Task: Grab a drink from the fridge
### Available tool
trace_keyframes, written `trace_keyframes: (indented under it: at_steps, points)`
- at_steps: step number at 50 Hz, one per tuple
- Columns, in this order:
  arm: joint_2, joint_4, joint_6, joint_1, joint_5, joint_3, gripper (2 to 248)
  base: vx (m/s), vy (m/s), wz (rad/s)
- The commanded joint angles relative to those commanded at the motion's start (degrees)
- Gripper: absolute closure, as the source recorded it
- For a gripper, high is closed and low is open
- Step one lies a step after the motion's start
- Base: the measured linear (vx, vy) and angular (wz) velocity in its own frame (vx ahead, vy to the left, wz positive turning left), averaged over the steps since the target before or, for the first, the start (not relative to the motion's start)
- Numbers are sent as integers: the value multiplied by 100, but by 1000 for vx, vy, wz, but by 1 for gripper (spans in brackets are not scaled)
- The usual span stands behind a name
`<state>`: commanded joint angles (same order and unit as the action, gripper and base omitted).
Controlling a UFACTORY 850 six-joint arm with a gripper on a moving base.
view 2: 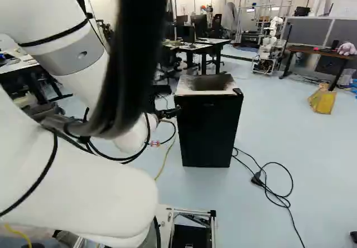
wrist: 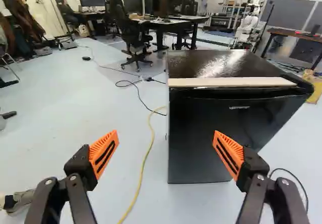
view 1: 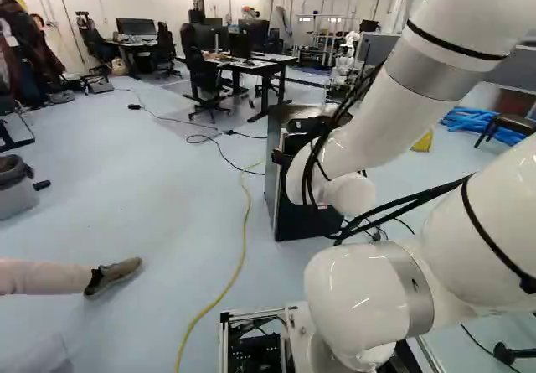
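End effector (view 2: 169,113), fingers (wrist: 104,153) spread, closed black fridge (wrist: 198,146) ahead, off-centre

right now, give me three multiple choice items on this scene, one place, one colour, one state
1. Where does the black fridge stand?
A) on a desk
B) on a chair
C) on the floor

2. What colour are the pads of the gripper?
A) green
B) orange
C) white

3. How is the gripper?
A) shut, empty
B) shut on a can
C) open, holding nothing

1: C, its lower edge meets the floor in the right base view.
2: B, both pads show orange in the wrist view.
3: C, the fingers stand wide apart with nothing gripped between them.
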<state>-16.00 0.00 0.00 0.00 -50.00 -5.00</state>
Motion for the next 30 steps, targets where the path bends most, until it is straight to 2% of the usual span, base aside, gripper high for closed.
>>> trace_keyframes:
  at_steps: [30]
  points:
    - [0,0,0,0,0,0,3,0,1,5]
